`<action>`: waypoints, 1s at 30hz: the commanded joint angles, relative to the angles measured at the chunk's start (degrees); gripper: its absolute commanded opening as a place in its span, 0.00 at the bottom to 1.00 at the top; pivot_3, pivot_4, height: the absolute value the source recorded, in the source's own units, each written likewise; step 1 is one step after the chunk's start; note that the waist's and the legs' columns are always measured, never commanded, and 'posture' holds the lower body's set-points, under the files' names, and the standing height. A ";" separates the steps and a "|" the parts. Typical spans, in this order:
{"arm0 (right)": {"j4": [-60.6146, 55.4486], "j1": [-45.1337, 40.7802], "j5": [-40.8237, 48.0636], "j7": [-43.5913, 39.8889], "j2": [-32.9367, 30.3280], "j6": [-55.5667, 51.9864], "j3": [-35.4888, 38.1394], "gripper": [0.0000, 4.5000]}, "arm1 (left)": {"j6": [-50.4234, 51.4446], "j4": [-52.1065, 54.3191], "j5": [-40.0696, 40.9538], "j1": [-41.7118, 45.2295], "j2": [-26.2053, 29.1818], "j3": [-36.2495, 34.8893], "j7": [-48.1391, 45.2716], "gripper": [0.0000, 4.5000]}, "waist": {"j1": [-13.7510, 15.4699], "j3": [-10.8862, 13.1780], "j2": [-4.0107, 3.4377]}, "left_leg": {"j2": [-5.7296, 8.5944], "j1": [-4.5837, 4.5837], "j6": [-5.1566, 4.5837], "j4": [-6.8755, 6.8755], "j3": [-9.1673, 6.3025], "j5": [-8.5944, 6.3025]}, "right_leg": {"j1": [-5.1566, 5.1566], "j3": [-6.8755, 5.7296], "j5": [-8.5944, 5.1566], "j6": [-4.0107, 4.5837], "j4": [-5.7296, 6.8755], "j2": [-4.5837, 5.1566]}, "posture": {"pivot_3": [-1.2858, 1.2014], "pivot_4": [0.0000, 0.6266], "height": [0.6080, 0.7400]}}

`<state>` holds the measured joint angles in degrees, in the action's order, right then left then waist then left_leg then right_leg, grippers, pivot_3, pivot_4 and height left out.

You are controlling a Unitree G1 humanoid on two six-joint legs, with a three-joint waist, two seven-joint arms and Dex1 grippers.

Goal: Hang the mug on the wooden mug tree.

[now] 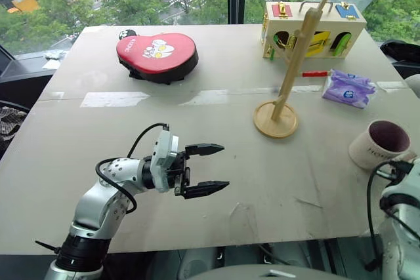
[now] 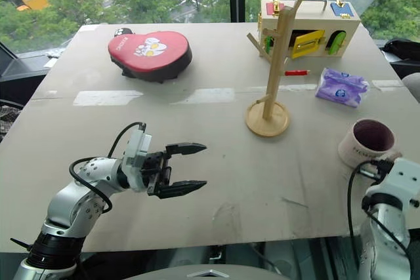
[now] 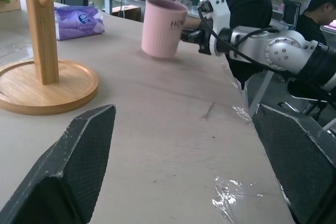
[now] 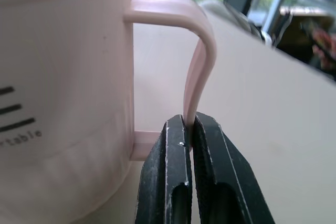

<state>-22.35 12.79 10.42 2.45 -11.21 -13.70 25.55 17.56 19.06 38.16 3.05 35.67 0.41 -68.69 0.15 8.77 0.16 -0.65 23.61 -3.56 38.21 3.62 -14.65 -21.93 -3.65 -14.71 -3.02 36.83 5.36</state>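
Pinching mug handle (image 4: 199, 77), right gripper (image 4: 190, 129) has fingers pressed together on it. Mug (image 1: 380, 143) upright near table's (image 1: 197, 136) right edge, well apart from wooden mug tree (image 1: 289, 70) mid-table. Left gripper (image 1: 205, 170) spread, empty, above table, pointing toward mug.

Left end effector (image 1: 209, 170) level with fingers spread apart, right end effector (image 4: 190, 129) pinched on the mug (image 4: 63, 93) handle

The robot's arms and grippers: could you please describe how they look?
Both arms are silver-grey metal with black joint rings and looping black cables. The left gripper has a white wrist block and two black, tapered fingers, textured on the inside. The right gripper has matching black fingers.
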 commanded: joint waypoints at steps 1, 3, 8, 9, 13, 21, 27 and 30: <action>-1.22 -5.75 4.08 -8.97 -7.24 2.54 0.54 0.00 | -1.49 1.42 -0.16 -0.20 -0.77 -0.68 0.74 0.98 | -0.44 0.01 -0.01 | 0.00 0.00 -0.01 0.00 0.02 0.00 | 0.00 0.02 0.01 -0.01 0.00 0.00 | 0.52 0.24 0.95; -0.63 -8.78 6.44 -13.05 -10.64 2.94 0.69 0.00 | -1.77 1.40 -0.30 -0.18 -1.14 -0.56 1.14 0.98 | -0.61 0.01 0.00 | -0.01 -0.01 -0.01 0.01 0.02 0.00 | 0.01 0.02 0.02 -0.03 0.01 -0.01 | 0.52 0.24 0.95; -0.18 -15.64 15.73 -28.18 -21.04 -0.21 -0.22 0.00 | -2.34 1.67 -0.63 -0.47 -1.90 -0.49 1.86 0.98 | -0.38 0.03 0.00 | -0.01 0.05 -0.04 0.04 -0.01 -0.01 | 0.01 -0.01 0.03 -0.03 0.00 -0.02 | 0.52 0.24 0.95; -0.09 -16.63 17.32 -31.16 -23.17 -1.17 -0.56 0.00 | -2.42 1.70 -0.65 -0.55 -1.94 -0.51 1.90 0.98 | -0.36 0.04 0.01 | -0.01 0.06 -0.06 0.07 0.01 -0.02 | 0.01 -0.01 0.04 -0.04 -0.01 -0.01 | 0.52 0.24 0.95; 1.03 -21.81 24.52 -42.25 -32.03 -7.36 -2.58 0.00 | -2.82 1.41 -0.46 -0.61 -2.14 -0.75 1.98 0.98 | -0.18 0.06 0.05 | -0.01 0.07 -0.19 0.10 -0.01 -0.10 | 0.05 -0.03 0.04 -0.03 -0.03 0.02 | 0.52 0.24 0.95; 12.57 -36.74 23.65 -54.18 -37.45 -9.47 -11.82 0.00 | -3.40 2.47 1.11 -1.84 -3.08 -1.92 2.18 0.98 | -0.11 0.08 0.09 | -0.01 0.07 -0.38 0.13 -0.08 -0.21 | 0.10 0.00 0.05 -0.02 -0.03 0.13 | 0.52 0.24 0.95; 24.19 -45.42 19.79 -60.53 -37.67 -7.06 -16.11 0.00 | -3.92 4.69 4.65 -3.49 -3.97 -5.46 3.06 0.98 | 0.24 0.09 0.11 | 0.00 0.13 -0.14 0.14 -0.10 -0.06 | 0.10 -0.07 0.05 -0.01 -0.05 0.21 | 0.52 0.24 0.95; 28.07 -48.38 18.49 -63.30 -38.05 -6.34 -17.04 0.00 | -4.53 6.03 5.58 -5.57 -4.20 -7.70 3.97 0.98 | 0.46 0.10 0.10 | 0.01 0.14 -0.14 0.14 -0.07 -0.07 | 0.10 -0.06 0.06 -0.01 -0.07 0.24 | 0.52 0.24 0.95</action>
<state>5.18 -33.65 29.34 -59.36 -48.13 -21.62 7.48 14.22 22.26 42.17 -1.78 31.77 -5.28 -65.31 0.60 8.87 0.26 -0.63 23.74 -3.70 38.34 3.56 -14.72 -21.83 -3.72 -14.65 -3.03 36.75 5.61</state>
